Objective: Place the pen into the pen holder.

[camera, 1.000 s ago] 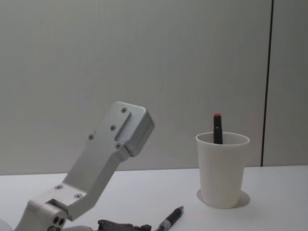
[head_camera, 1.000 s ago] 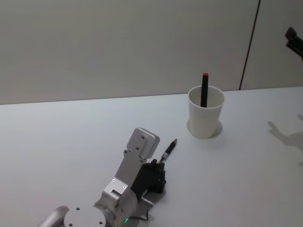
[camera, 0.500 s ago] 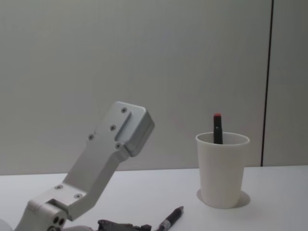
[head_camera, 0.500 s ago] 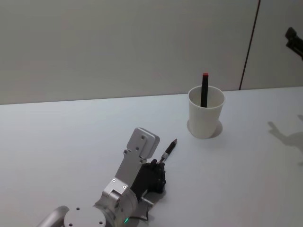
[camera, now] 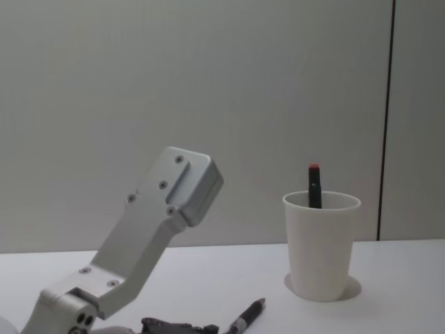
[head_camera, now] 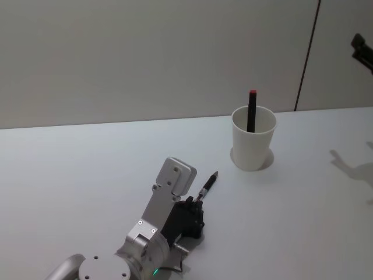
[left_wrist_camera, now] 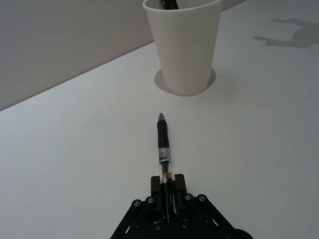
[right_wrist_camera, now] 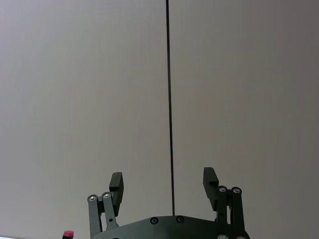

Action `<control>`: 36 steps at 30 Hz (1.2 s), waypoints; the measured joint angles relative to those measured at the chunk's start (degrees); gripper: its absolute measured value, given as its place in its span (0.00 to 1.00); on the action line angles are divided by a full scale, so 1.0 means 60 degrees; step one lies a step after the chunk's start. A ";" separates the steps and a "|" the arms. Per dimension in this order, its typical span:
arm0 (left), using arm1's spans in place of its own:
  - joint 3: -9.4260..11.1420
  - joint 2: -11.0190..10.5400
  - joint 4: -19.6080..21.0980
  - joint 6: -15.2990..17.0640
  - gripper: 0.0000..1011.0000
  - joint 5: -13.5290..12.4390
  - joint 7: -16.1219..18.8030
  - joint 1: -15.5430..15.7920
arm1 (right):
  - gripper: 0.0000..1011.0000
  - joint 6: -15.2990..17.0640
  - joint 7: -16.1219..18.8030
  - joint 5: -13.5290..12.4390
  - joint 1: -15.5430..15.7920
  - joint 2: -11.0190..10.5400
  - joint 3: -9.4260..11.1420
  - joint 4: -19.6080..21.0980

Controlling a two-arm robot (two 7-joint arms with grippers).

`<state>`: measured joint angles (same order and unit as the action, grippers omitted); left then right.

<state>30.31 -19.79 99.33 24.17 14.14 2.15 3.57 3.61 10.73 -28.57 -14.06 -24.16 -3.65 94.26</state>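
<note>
White table (head_camera: 87,163): left gripper (left_wrist_camera: 167,191) pinches pen (left_wrist_camera: 162,144) by its rear, tip toward cup (head_camera: 252,146) holding red-capped pen (head_camera: 252,111); right gripper (right_wrist_camera: 163,186) spread, aloft.

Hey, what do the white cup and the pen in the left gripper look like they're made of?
The pen holder looks like matte white paper: thin wall, rolled rim, no shine. The pen, held by the left gripper, seems plastic: a clear glossy barrel with a label, a black, likely rubber, grip and a greyish tip, possibly metal. The right gripper is parked aloft.
</note>
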 joint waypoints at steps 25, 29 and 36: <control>0.0000 0.0000 0.0000 0.0000 0.16 0.0000 0.0000 0.0000 | 0.99 0.0000 0.0000 0.0000 0.0000 0.0000 0.0000 0.0000; 0.0000 0.0000 0.0000 0.0000 0.15 0.0000 0.0000 0.0000 | 0.99 0.0000 0.0000 0.0000 0.0000 0.0000 0.0000 0.0000; 0.0000 0.0000 0.0000 0.0000 0.15 0.0000 0.0000 0.0000 | 0.99 0.0000 0.0000 0.0000 0.0000 0.0000 0.0000 0.0000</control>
<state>30.32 -19.79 99.33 24.17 14.14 2.15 3.57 3.61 10.73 -28.57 -14.06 -24.16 -3.65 94.26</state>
